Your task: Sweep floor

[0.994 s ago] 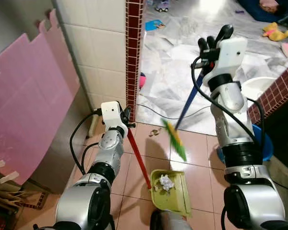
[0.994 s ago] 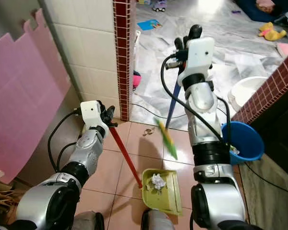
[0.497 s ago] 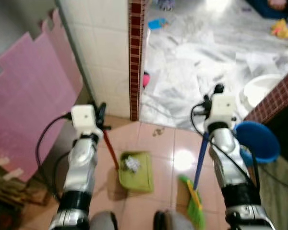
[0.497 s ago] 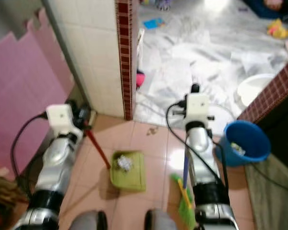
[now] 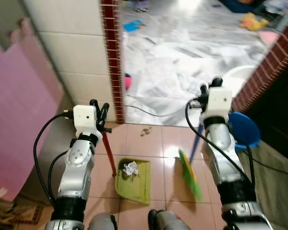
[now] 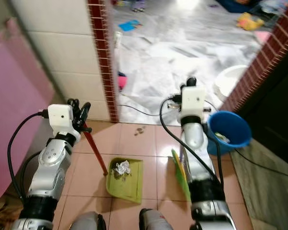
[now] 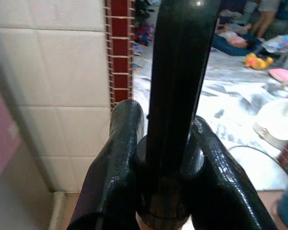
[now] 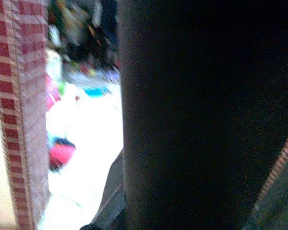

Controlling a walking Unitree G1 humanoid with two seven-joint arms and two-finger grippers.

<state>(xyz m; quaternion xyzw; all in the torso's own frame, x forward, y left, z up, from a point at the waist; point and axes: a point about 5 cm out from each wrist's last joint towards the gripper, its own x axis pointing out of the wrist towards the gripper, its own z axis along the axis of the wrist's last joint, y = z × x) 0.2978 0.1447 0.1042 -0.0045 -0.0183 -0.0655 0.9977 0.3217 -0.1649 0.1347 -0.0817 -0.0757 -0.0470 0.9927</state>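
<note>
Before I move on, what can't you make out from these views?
- Right claw: its fingers hide behind the wrist housing in both eye views; the right wrist view is dark, blurred.
- Blue bucket: contents too small to identify.
- Debris on tile: too small to identify.
- Dustpan: holds crumpled paper.

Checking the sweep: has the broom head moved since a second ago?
Yes. The broom head came toward the robot, away from the floor scrap.

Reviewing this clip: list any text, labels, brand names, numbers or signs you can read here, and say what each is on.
None is readable.
Dustpan, broom and blue bucket: no lettering visible.
Blue flat item on the far floor: may carry print, too small and blurred to read.
Camera housings on the left gripper and right gripper: plain white, no markings.
</note>
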